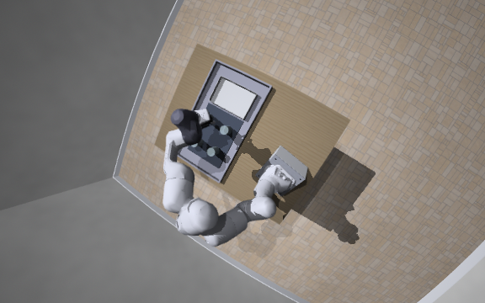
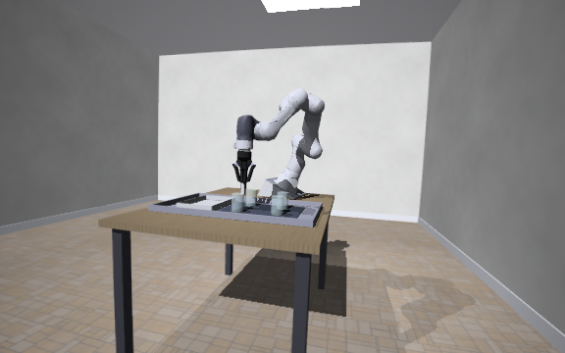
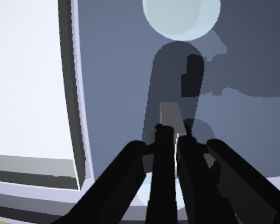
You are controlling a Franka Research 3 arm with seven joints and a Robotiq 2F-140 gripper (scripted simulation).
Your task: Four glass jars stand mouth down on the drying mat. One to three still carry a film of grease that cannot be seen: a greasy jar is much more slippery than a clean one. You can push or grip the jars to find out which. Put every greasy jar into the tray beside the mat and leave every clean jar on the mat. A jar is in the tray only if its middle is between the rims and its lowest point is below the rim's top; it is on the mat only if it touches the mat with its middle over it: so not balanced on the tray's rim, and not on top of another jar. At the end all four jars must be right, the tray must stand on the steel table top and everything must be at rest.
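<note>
My gripper (image 2: 243, 192) (image 3: 168, 115) is shut, with nothing between its fingers. It points down low over the dark blue mat (image 1: 230, 119) (image 3: 111, 60). One pale glass jar (image 1: 225, 130) (image 3: 181, 17) stands beyond the fingertips, apart from them. Another jar (image 3: 147, 189) is partly hidden behind the fingers in the wrist view; the arm hides it in the top view. A third jar (image 1: 212, 151) and a fourth jar (image 1: 194, 145), partly covered by the arm, stand at the mat's other end. The white tray (image 1: 234, 98) (image 3: 26, 75) beside the mat holds no jar.
The raised edge of the steel table top (image 1: 242, 76) (image 2: 282, 220) runs around the mat and tray. The tray's dark wall (image 3: 68, 100) stands left of the fingers in the wrist view. The wooden table (image 1: 306, 114) extends beyond the steel top. Arm shadows fall over the mat.
</note>
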